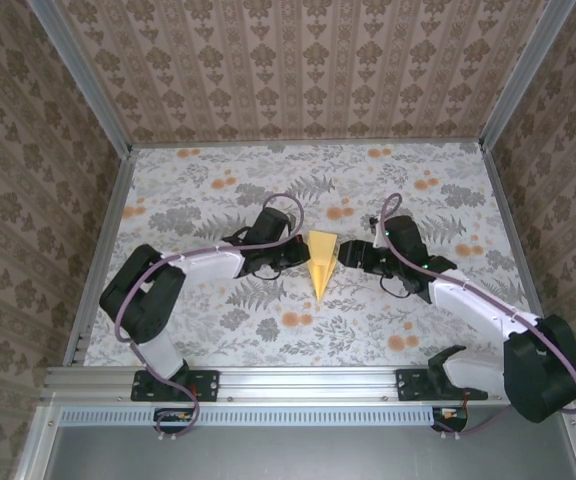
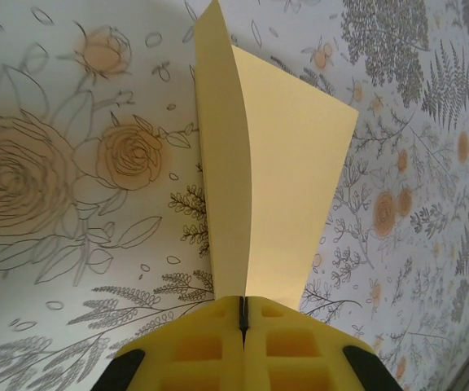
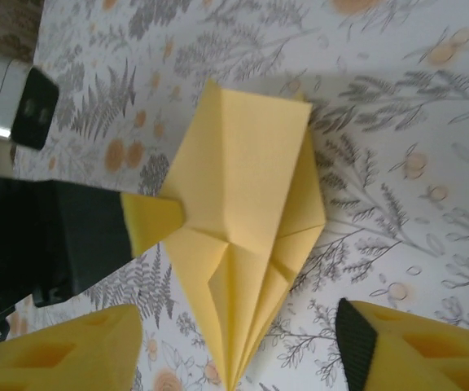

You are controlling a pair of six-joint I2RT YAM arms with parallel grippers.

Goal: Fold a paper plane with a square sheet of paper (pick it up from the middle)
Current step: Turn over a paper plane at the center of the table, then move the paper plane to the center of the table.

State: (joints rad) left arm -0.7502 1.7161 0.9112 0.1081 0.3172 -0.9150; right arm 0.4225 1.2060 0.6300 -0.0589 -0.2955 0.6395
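Note:
The square sheet of paper is folded into a pale-yellow pointed paper plane [image 1: 321, 262] held up over mid-table, its nose toward the near edge. My left gripper [image 1: 301, 256] is shut on the plane's left edge. In the left wrist view the yellow pads [image 2: 218, 342] meet with the paper plane [image 2: 275, 179] rising from between them, one flap standing up. My right gripper [image 1: 348, 254] stands open just right of the plane. In the right wrist view the paper plane [image 3: 243, 179] tapers down between my right gripper's [image 3: 238, 358] spread fingers, untouched, while the left gripper [image 3: 169, 220] pinches its side.
The table [image 1: 218, 200] has a floral cloth with orange flower blotches and grey ferns. Patterned walls and metal rails [image 1: 98, 230] enclose it on three sides. Both arms reach in from the near edge and meet at the centre.

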